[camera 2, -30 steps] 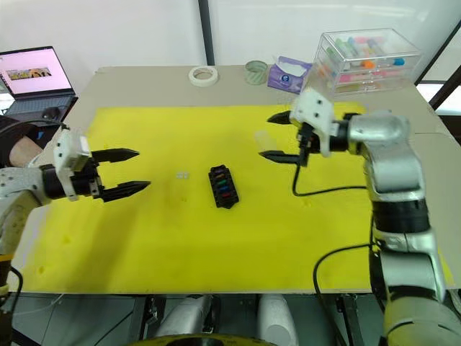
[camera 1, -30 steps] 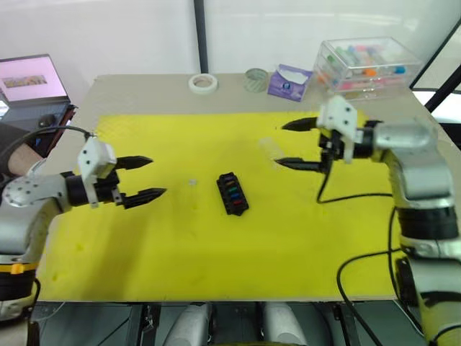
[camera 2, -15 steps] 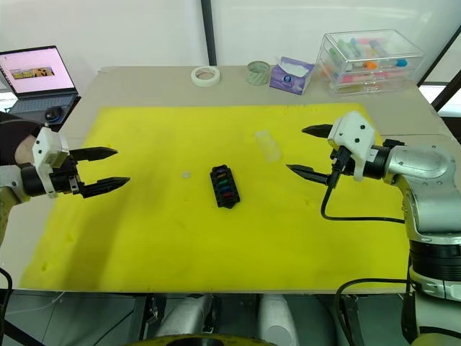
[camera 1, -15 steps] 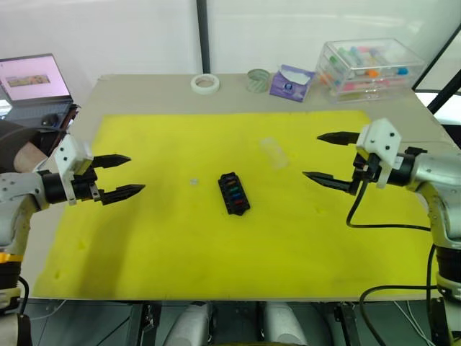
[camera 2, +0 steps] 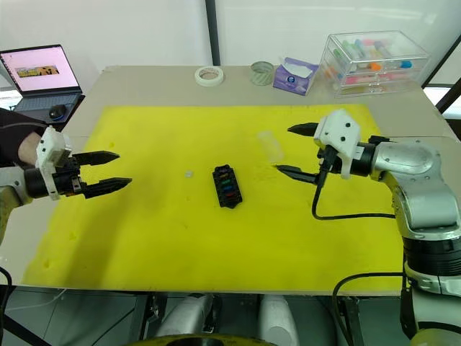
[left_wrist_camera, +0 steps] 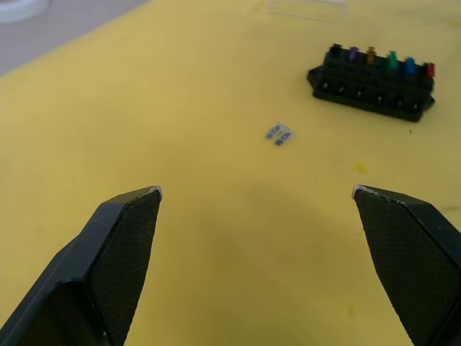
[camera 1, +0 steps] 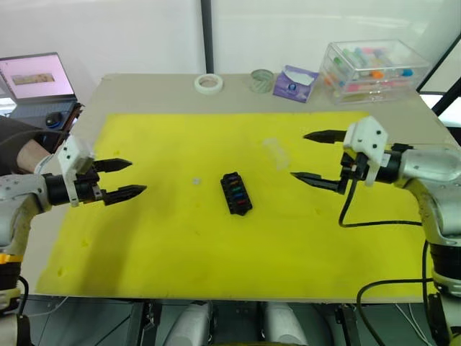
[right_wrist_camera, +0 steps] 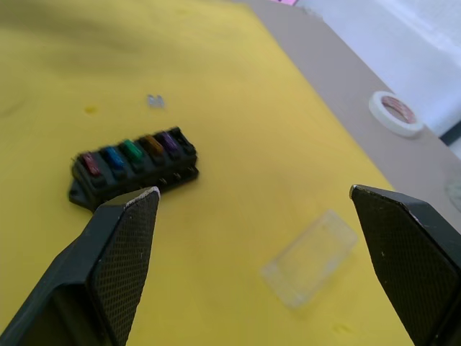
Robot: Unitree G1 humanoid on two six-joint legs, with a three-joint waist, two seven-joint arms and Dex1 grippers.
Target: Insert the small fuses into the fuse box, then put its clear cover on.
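Fuse box lies mid-mat on the yellow mat covering the table, coloured fuses seated in its slots. One grey fuse lies loose toward the table's left edge. Left end effector hovers near that edge, fingers spread, empty. Right end effector hovers opposite, likewise spread and empty. Clear cover rests beyond the box. Tape roll sits at the far edge.

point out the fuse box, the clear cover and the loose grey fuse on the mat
fuse box (camera 2: 227, 187), right eye view, middle of its coloured fuse row
clear cover (right_wrist_camera: 311, 257), right wrist view, centre of its flat top
loose grey fuse (left_wrist_camera: 278, 134), left wrist view, middle of the small piece
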